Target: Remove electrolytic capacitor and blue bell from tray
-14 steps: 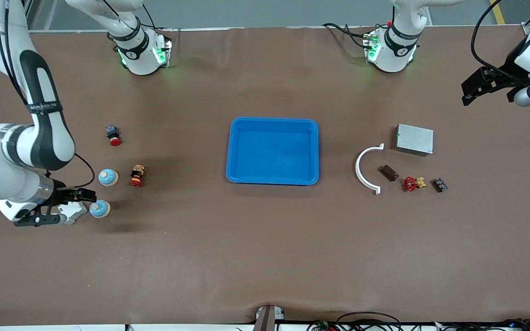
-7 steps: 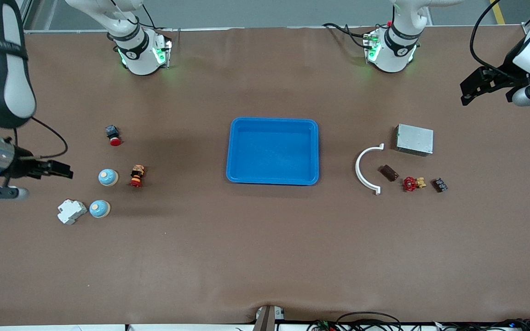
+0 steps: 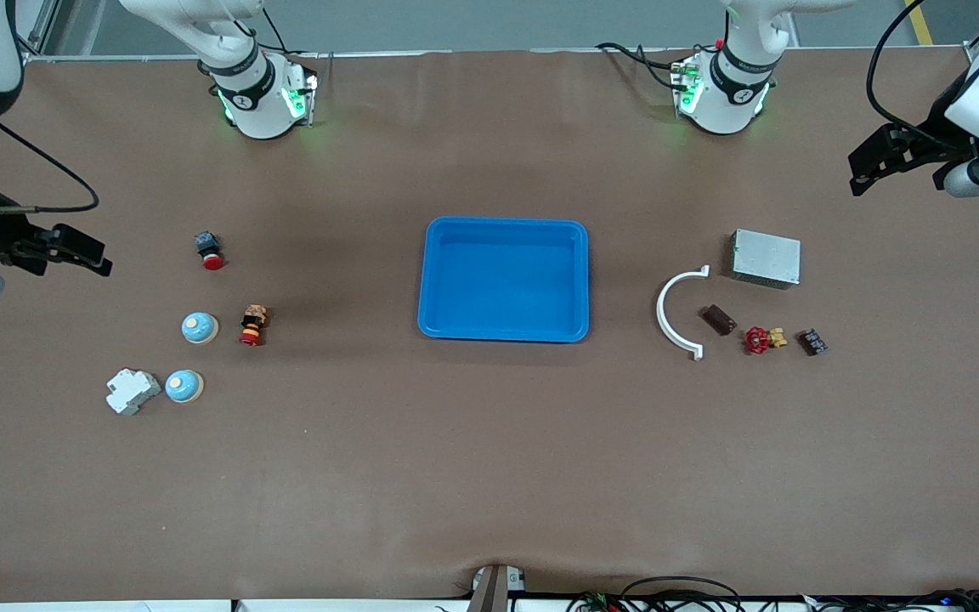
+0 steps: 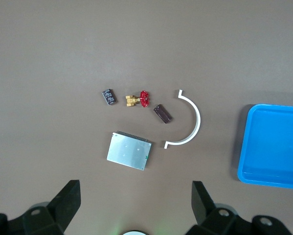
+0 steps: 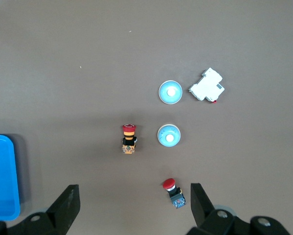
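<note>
Right gripper [image 3: 73, 251], jaws wide and empty, hangs over the right arm's end of the table, well apart from the blue tray [image 3: 503, 229]. Toward that end from the tray lie a white circuit breaker [image 3: 131, 391], two blue bells [image 3: 199, 327] [image 3: 184, 386] and two red push buttons [image 3: 210, 250] [image 3: 252, 325]. Toward the left arm's end lie a white curved clip [image 3: 670, 314], a brown capacitor [image 3: 719, 320], a red valve [image 3: 761, 339] and a metal box [image 3: 766, 257]. Left gripper [image 3: 876, 161], jaws wide and empty, hangs over that end.
</note>
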You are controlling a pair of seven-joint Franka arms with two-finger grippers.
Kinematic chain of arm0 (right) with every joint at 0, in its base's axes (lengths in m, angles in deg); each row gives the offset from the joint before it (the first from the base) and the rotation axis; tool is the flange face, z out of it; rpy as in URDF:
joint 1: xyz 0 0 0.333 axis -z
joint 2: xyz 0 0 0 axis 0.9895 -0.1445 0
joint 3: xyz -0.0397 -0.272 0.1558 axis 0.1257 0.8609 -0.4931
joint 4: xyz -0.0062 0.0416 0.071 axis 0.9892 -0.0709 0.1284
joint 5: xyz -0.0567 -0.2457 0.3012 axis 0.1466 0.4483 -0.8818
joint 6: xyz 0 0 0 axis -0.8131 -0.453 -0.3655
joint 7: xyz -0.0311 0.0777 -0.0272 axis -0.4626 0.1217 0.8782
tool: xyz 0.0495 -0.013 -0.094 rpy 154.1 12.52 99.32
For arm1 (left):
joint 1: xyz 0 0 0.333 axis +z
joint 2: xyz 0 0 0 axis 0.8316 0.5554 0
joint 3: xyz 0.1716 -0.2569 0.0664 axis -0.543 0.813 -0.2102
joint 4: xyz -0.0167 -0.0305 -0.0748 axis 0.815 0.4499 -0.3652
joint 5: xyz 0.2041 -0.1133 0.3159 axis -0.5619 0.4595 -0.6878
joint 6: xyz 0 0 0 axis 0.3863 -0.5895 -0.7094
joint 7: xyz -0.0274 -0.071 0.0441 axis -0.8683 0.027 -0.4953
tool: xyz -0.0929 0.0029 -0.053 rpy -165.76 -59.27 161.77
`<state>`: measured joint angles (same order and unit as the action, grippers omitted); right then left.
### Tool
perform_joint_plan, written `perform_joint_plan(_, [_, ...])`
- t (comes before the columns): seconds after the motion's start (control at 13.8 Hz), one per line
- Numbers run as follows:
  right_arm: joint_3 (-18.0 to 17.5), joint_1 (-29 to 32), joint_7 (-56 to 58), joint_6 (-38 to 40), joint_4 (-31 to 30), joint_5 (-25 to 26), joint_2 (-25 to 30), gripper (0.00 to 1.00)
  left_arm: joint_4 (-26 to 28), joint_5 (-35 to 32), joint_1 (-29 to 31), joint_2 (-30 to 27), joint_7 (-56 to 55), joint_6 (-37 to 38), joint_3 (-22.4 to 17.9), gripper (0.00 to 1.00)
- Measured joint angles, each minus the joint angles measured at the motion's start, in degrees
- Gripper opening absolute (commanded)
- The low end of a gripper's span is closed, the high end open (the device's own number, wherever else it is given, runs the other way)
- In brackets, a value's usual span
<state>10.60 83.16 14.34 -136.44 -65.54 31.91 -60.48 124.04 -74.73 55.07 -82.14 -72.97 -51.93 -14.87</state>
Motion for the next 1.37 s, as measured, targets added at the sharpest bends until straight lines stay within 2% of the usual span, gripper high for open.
perform_joint_plan(0.43, [0.15, 0.04, -0.06, 4.85, 6.57, 0.04, 0.36, 1.0, 0.02, 0.01, -0.11, 0.05, 0.0, -1.76, 0.0, 1.0])
perform_joint_plan(0.65, [0.17, 0.05, -0.05, 4.84, 7.06, 0.45, 0.3, 1.0, 0.07, 0.01, -0.14, 0.09, 0.0, -1.77, 0.0, 1.0])
perform_joint_plan(0.94, [0.15, 0.05, 0.19, 4.83, 7.58, 3.4, 0.2, 1.0, 0.07, 0.58, 0.03, 0.07, 0.0, -2.81, -0.23, 1.0])
perform_joint_plan(1.37, [0.14, 0.04, 0.29, 4.83, 7.89, 3.56, 0.17, 1.0, -0.25, 0.7, 0.29, -0.27, 0.0, -2.93, -0.73, 1.0])
